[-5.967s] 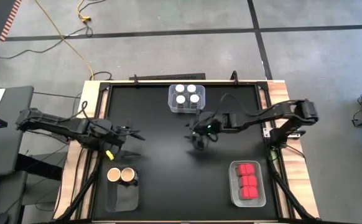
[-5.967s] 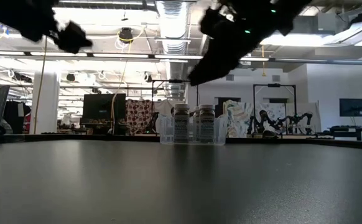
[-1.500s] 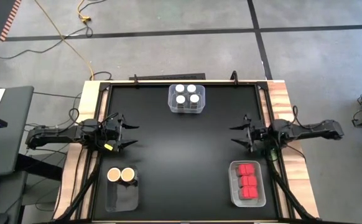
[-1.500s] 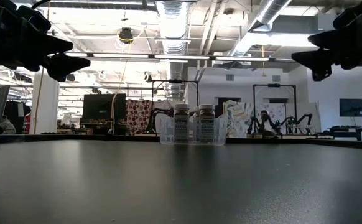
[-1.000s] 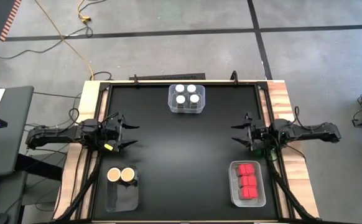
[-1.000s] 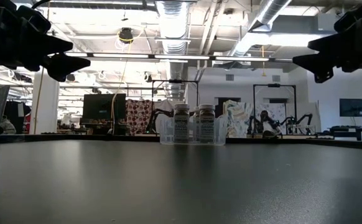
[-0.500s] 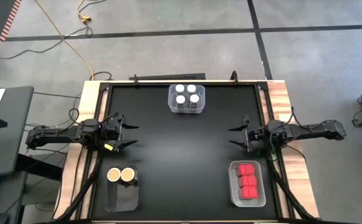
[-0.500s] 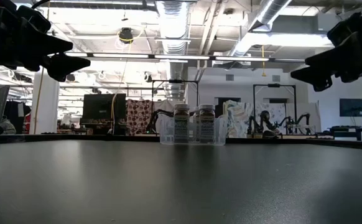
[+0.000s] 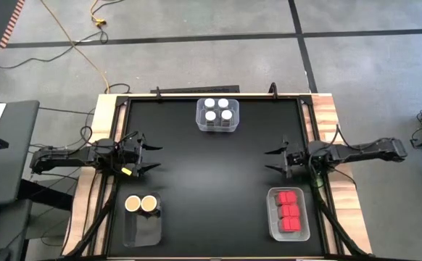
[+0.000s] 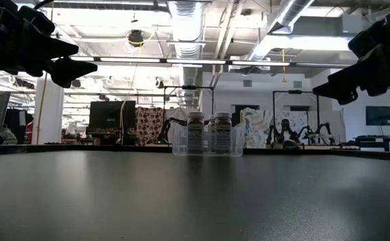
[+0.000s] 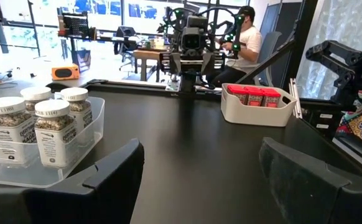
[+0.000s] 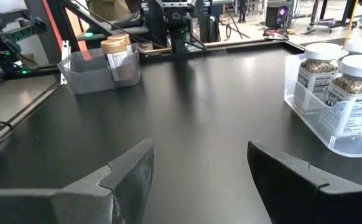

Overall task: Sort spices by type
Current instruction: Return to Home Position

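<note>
From above, the left tool [image 9: 151, 157] hangs over the counter's [image 9: 196, 188] left edge and the right tool [image 9: 269, 160] over its right edge. They face each other, fingers spread, nothing in either. Four white-lidded jars [image 9: 217, 110] sit in a clear bin [image 9: 199, 123] at the far middle. Two tan-lidded jars [image 9: 140, 204] stand in a second clear bin [image 9: 142, 230] at the near left, and the red boxes [image 9: 289, 210] lie in a row in a white bin [image 9: 272, 217] at the near right.

At counter level, both tools float high at either side, well off the surface — the white-lidded jars stand straight ahead at the far edge.

The left wrist camera shows its fingers wide apart, the white-lidded jars close by, the red boxes across the counter, and a person [image 11: 246, 37] seated beyond.

The right wrist camera shows parted fingers too — tan-lidded jars across the counter, white-lidded jars nearer.
</note>
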`<state>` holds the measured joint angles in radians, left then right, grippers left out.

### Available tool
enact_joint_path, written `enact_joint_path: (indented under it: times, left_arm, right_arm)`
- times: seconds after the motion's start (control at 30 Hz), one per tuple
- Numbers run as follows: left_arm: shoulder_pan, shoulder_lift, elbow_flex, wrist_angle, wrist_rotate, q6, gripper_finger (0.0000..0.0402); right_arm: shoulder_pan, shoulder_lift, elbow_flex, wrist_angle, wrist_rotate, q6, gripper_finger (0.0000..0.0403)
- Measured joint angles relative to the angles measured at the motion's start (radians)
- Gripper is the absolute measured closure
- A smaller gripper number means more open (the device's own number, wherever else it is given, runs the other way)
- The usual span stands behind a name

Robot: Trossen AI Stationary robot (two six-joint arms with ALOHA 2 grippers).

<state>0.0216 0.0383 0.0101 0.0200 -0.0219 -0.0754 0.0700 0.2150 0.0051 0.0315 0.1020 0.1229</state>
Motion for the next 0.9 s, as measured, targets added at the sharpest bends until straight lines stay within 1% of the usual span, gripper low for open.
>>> enact_joint_path:
  times: [0.33, 0.9]
  left_arm:
    - [0.0, 0.0, 0.0, 0.0, 0.0, 0.0, 0.0095]
    - [0.0, 0.0, 0.0, 0.0, 0.0, 0.0, 0.0095]
  right_arm:
    - [0.0, 0.055, 0.0, 0.0, 0.0, 0.0, 0.0117]
    - [0.0, 0.054, -0.001, 0.002, 0.0, 0.0, 0.0117]
